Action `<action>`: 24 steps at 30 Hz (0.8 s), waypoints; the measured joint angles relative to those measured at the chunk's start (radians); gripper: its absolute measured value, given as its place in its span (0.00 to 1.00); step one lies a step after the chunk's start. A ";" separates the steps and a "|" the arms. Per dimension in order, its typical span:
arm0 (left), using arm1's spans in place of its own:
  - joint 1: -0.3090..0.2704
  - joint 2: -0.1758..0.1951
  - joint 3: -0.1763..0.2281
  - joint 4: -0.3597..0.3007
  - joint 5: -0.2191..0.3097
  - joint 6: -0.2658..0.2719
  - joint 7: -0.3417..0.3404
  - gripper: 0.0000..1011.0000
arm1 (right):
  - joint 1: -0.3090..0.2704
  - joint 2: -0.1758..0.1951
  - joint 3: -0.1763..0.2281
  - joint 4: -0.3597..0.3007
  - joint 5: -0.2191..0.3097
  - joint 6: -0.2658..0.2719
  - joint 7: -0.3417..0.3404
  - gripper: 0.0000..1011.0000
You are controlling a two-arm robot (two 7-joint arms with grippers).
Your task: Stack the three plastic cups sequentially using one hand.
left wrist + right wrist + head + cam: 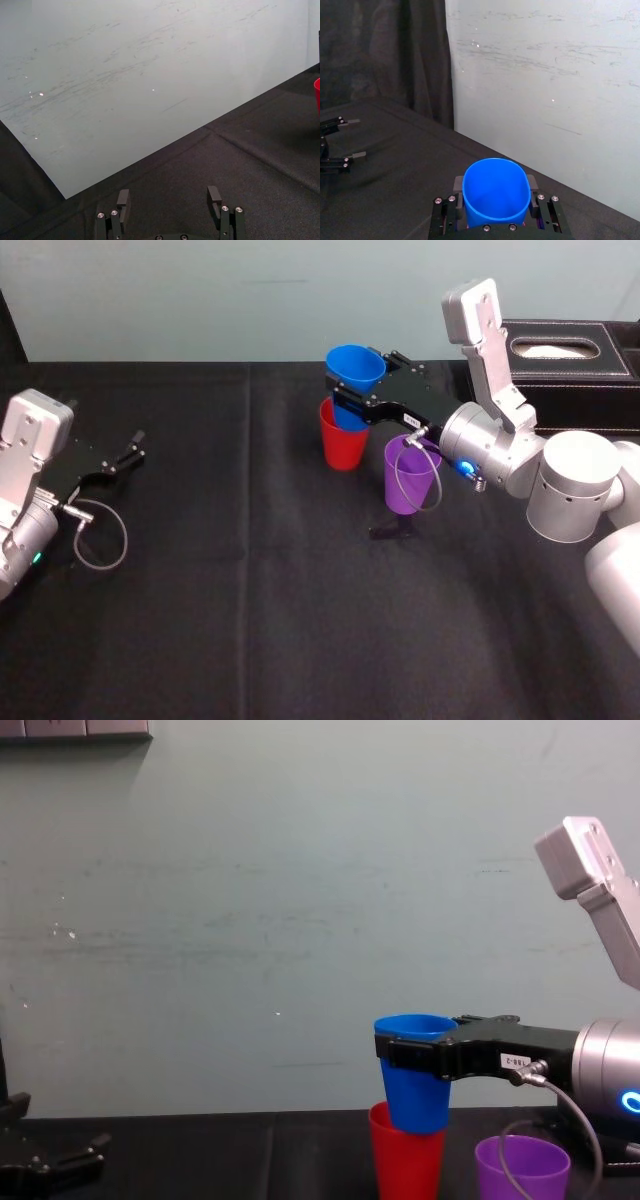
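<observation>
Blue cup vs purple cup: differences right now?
Blue cup is clamped in the right gripper; purple cup is free.
Blue cup hangs raised, base at the red cup's mouth; purple cup stands on the table.
Blue cup is over the red cup; purple cup stands beside it, apart.
Shared: both upright, mouth up, same tapered shape.
Left gripper idles open at far left.

Cups were plain, no pattern: blue cup (352, 362), red cup (343, 452), purple cup (408, 488). R gripper (358, 380) & L gripper (135, 446) were matte black w/ silver screws. R arm (505, 452) was silver-grey w/ glowing blue ring light (466, 466); L arm (25, 490) silver-grey, tiny green light. Tablecloth (250, 600) was black. Wall (200, 300) was pale grey-green w/ faint scuffs. Box (590, 375) was black w/ white stitching.
</observation>
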 joint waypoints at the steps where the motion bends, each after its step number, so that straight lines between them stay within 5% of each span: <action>1: 0.000 0.000 0.000 0.000 0.000 0.000 0.000 0.99 | 0.000 0.000 0.000 0.000 0.000 -0.001 0.000 0.71; 24: 0.000 0.000 0.000 0.000 0.000 0.000 0.000 0.99 | 0.017 -0.012 0.000 0.012 -0.006 -0.003 0.001 0.71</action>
